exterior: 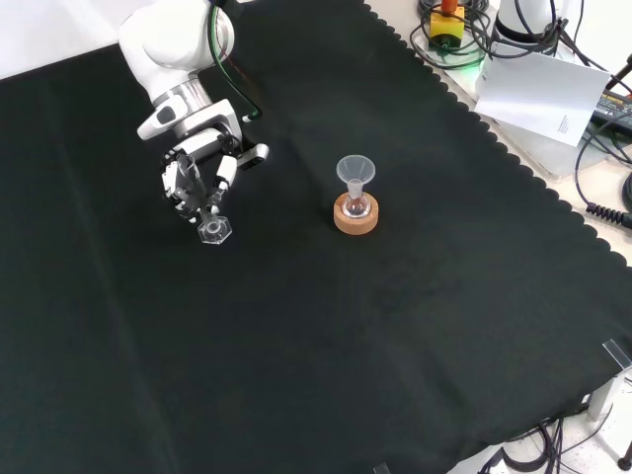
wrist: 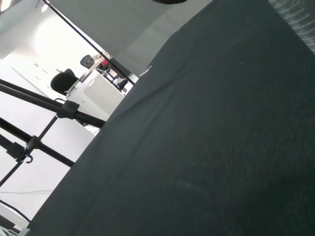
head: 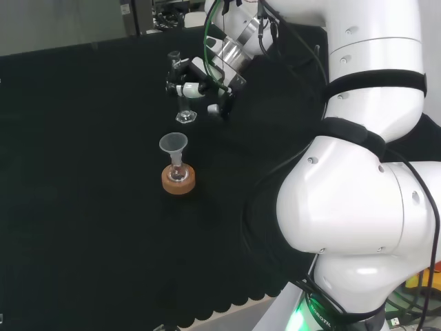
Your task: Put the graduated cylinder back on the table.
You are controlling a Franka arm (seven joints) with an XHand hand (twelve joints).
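A clear graduated cylinder stands upright with its hexagonal foot at the cloth. The black and white hand has its fingers curled round the cylinder's upper part in the head view. In the front view the hand sits just above the foot, fingers wrapped about the tube. Whether the foot rests fully on the cloth I cannot tell.
A small flask with a clear funnel in its neck stands on a cork ring, nearer than the cylinder in the head view; in the front view the cork ring lies right of the hand. Paper and cables lie past the cloth's scalloped edge.
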